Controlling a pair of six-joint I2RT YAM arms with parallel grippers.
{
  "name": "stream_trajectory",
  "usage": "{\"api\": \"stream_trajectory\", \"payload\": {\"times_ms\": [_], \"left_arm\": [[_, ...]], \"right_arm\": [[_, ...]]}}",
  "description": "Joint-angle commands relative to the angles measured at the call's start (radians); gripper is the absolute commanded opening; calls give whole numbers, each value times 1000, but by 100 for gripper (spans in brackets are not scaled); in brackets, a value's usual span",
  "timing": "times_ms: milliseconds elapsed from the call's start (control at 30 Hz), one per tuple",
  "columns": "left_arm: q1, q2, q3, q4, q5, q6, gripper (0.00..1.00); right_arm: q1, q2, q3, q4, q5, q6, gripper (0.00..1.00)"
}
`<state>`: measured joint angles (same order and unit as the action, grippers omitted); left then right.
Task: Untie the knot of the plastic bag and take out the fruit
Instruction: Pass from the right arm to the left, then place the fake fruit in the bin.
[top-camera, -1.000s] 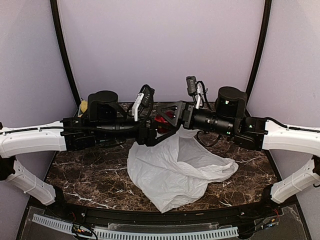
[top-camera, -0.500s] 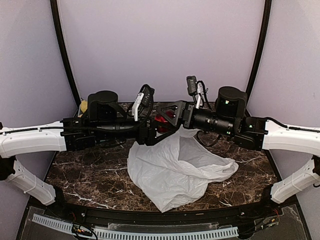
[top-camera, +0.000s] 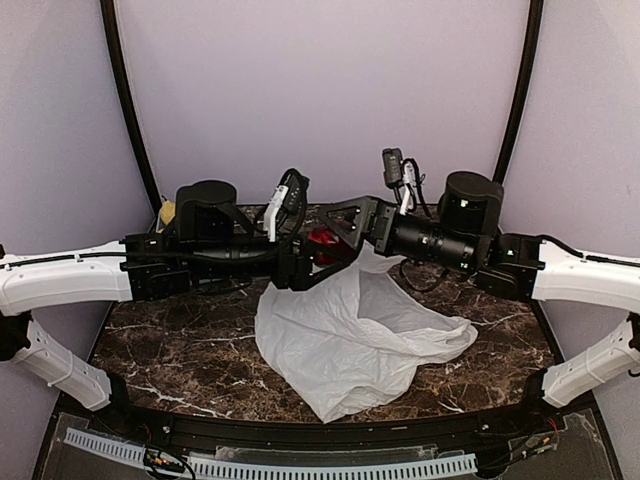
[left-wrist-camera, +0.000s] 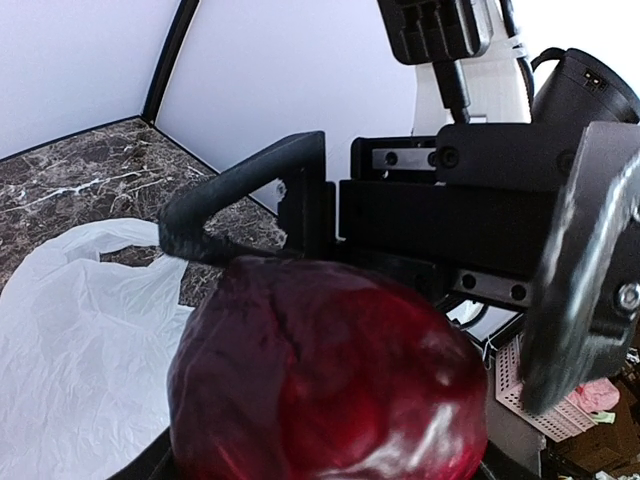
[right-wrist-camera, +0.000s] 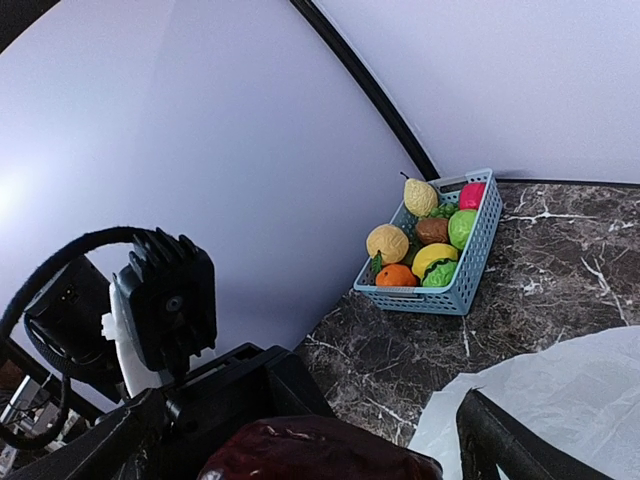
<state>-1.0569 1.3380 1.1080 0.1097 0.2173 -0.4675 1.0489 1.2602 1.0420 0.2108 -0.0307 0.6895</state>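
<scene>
A dark red fruit hangs above the table's back middle, where the two grippers meet. My left gripper is shut on it; the fruit fills the bottom of the left wrist view. My right gripper stands open around the same fruit, with a gap between the fruit and its right finger. The white plastic bag lies slack and flat on the marble table below. The knot does not show in any view.
A small blue lattice basket holding several coloured fruits stands in the back left corner by the wall, mostly hidden behind the left arm in the top view. Curved black frame posts rise at both back corners.
My right gripper has opened wider, off the dark red fruit, and that arm has drawn slightly back to the right. The left gripper keeps the fruit in place. The bag has not moved.
</scene>
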Motion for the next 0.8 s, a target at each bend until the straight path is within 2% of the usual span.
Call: {"api": "stream_trajectory", "payload": {"times_ms": [0, 133, 267, 333, 500, 600, 767], "left_arm": [[-2, -36, 11, -56, 0, -5, 35], [29, -62, 7, -156, -5, 3, 35], [146, -104, -5, -271, 47, 0, 35], [217, -131, 5, -352, 59, 44, 35], [472, -169, 47, -557, 119, 157, 35], [657, -147, 48, -615, 181, 227, 35], [845, -28, 66, -630, 212, 293, 34]], "right_arm": [[2, -54, -18, -25, 79, -22, 99], [-4, -90, -20, -86, 152, -36, 99], [-11, -117, -20, -170, 229, -53, 99], [-13, -134, -23, -204, 254, -56, 99], [-25, -182, -55, -252, 297, -51, 99], [-34, -196, -68, -262, 309, -45, 99], [-46, -193, -73, -272, 310, -36, 99]]}}
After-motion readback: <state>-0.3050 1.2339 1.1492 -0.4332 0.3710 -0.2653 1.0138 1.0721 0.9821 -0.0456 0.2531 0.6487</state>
